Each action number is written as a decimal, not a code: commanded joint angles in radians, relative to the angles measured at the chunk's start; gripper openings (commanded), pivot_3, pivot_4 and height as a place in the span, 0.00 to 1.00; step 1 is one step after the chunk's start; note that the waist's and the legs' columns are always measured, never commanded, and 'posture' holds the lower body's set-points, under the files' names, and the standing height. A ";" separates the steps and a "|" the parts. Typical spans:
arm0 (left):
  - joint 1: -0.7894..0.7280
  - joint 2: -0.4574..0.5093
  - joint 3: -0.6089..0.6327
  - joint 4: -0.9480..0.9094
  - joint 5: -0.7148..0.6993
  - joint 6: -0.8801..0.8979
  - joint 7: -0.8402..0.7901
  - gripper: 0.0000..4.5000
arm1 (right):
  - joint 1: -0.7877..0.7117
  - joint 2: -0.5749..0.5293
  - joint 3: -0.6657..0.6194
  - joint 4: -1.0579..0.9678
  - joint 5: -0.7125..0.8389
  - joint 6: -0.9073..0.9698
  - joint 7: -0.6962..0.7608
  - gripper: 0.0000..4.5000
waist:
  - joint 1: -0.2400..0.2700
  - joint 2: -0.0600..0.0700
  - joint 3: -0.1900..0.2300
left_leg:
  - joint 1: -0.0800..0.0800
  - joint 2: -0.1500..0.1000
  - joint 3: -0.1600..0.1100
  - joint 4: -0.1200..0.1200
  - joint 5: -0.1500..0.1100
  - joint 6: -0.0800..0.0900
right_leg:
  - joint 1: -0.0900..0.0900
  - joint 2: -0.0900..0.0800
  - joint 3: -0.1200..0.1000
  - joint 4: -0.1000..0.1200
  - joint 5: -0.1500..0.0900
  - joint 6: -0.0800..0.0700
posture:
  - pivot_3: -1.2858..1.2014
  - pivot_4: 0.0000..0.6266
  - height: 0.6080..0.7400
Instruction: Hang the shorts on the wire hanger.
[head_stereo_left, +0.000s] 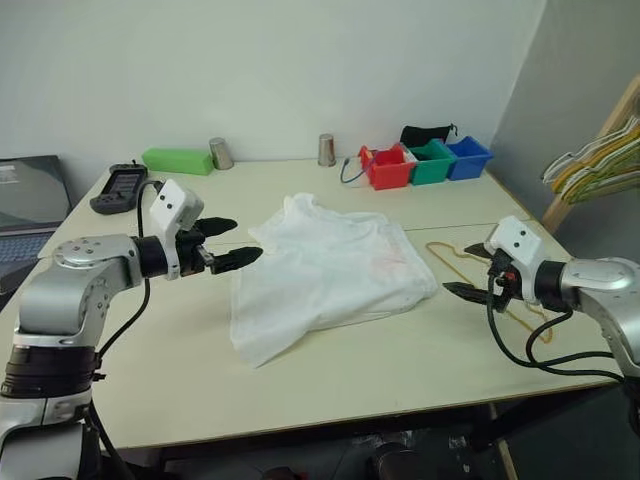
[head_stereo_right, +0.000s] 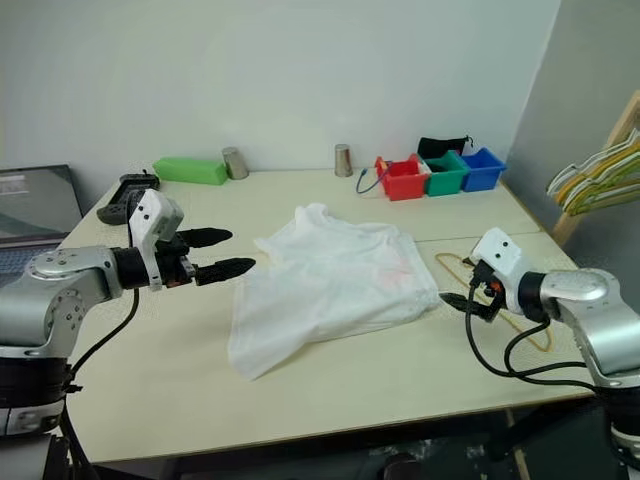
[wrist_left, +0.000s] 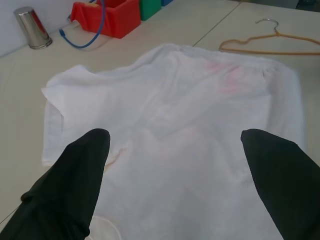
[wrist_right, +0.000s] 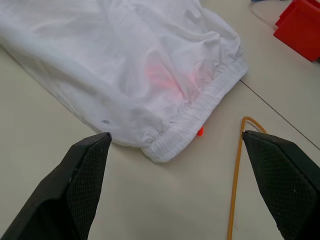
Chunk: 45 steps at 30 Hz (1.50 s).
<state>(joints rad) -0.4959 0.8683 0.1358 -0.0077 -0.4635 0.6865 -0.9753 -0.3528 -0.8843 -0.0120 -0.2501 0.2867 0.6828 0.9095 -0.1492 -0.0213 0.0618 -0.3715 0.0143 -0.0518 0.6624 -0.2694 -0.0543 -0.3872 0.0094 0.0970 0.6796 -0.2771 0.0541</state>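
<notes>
The shorts lie crumpled in the middle of the table, white thin fabric with a faint pink-red mark and an elastic waistband toward the right. The wire hanger, thin and yellowish, lies flat on the table just right of the shorts. My left gripper hovers open at the shorts' left edge, nothing between its fingers. To the right of the waistband my right gripper hangs open over the hanger's wire, empty.
Red, green and blue bins stand at the back right with a blue cable. Two metal cups, a green box, a black device and a laptop sit back left. More hangers hang at the far right.
</notes>
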 joint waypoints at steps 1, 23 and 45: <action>-0.061 0.010 0.034 0.037 0.015 -0.031 0.024 1.00 | -0.057 -0.012 -0.023 0.023 -0.007 -0.033 -0.001 0.98 | -0.001 0.000 0.000 | 0.000 0.000 0.000 0.000 0.000 0.000 | 0.000 0.000 0.000 0.000 0.000 0.000 | 0.46 0.00 1.00; 0.194 0.089 -0.003 -0.298 -0.110 0.078 -0.103 1.00 | -0.121 -0.137 0.185 0.144 -0.176 -0.255 0.178 0.98 | 0.005 0.000 0.001 | -0.002 0.000 0.001 -0.001 0.000 0.000 | -0.002 -0.001 0.001 -0.001 0.000 0.000 | 0.49 0.01 1.00; 0.292 0.012 -0.351 -0.052 0.281 -0.358 -0.134 1.00 | -0.489 0.156 0.452 0.854 -0.502 -0.744 0.246 0.98 | 0.011 0.000 0.004 | 0.007 0.001 0.003 -0.001 -0.002 0.003 | 0.004 -0.001 0.002 0.001 -0.002 -0.004 | 0.50 0.00 1.00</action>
<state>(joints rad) -0.1777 0.8876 -0.2140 -0.0762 -0.2027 0.3648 -1.1037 -0.8037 -0.7350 0.4484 0.5816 -0.2002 -0.0259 1.1535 -0.1383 -0.0217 0.0653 -0.3649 0.0149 -0.0490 0.6614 -0.2712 -0.0515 -0.3828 0.0088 0.0992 0.6808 -0.2783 0.0492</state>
